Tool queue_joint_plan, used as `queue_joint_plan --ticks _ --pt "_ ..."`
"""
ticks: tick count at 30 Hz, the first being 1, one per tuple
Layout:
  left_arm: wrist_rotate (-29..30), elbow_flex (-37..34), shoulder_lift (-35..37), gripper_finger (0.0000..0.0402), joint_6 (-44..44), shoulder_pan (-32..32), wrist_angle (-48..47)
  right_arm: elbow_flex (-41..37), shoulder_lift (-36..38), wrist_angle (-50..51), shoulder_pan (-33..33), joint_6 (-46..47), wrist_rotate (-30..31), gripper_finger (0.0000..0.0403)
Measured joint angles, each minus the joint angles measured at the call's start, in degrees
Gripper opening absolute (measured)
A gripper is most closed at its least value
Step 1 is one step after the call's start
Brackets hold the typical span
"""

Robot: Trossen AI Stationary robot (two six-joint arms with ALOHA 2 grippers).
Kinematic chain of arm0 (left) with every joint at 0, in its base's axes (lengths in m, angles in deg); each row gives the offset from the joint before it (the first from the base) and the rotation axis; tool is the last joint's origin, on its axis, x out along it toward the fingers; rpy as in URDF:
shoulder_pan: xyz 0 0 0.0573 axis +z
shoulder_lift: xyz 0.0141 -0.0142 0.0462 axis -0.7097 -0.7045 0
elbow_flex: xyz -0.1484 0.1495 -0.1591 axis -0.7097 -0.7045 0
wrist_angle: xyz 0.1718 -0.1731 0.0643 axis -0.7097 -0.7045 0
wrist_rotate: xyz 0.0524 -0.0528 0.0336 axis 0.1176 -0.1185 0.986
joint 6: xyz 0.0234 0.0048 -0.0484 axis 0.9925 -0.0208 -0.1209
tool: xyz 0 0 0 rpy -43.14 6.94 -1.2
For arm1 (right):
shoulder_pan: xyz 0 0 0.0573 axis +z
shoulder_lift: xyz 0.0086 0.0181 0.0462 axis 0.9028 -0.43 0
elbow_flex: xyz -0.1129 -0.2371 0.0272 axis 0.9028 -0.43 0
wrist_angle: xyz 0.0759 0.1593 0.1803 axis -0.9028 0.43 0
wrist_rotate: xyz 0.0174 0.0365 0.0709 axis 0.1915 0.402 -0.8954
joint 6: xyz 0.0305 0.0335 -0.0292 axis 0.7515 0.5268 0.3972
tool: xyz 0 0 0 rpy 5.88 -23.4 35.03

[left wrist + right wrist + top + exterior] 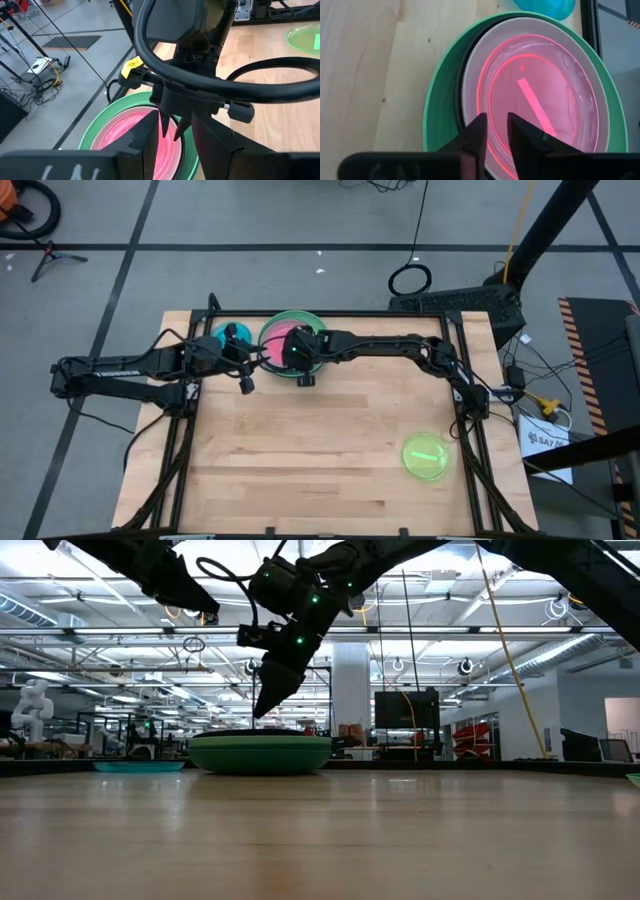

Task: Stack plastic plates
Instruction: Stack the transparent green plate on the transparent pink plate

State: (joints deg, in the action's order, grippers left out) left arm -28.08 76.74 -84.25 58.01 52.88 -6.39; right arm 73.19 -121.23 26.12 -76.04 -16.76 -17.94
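A stack of plastic plates (290, 340) rests on the table's far middle: a mint green large plate at the bottom, a dark one and a grey one above it, and a translucent pink plate (540, 100) on top. A blue plate (222, 335) lies to the stack's left. A yellow-green plate (427, 455) lies near the right edge. My right gripper (262, 710) points down just above the stack, open by a narrow gap (495, 130) and holding nothing. My left gripper (245, 378) hovers open beside the stack, on its left near side, also empty (182, 150).
Bare wooden table spreads over the near half and middle (320, 460). A black frame runs along the table's edges (470, 430). My two arms nearly meet over the far middle, with cables looping close to the left wrist (200, 85).
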Motion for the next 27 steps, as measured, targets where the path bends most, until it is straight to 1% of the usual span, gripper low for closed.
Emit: queue_joint_plan --ticks 6,10,15,22,25,27 --pt "-0.02 0.0 0.0 0.0124 -1.72 0.01 0.0 0.0 0.02 2.05 0.44 5.37 -0.05 0.0092" --pt "-0.06 0.0 0.0 0.0124 -4.48 0.01 -1.06 -0.24 0.03 4.85 2.53 6.56 -0.07 0.0091" --pt "-0.55 0.0 0.0 0.0124 -8.4 -1.01 -1.79 -3.42 0.13 5.1 6.54 5.1 -0.15 0.0081" --pt "-0.43 0.0 -0.17 0.0124 -11.94 -5.98 -0.99 -11.22 3.79 4.33 10.33 5.18 -0.05 0.0069" --pt "-0.3 0.0 -0.39 0.0124 -13.09 -8.31 -0.5 -16.95 7.45 2.52 11.55 6.47 -0.07 0.0063" --pt "-0.03 0.02 -0.63 0.0124 -13.58 -9.65 0.08 -21.44 10.42 -1.16 12.32 7.59 0.01 0.0059"
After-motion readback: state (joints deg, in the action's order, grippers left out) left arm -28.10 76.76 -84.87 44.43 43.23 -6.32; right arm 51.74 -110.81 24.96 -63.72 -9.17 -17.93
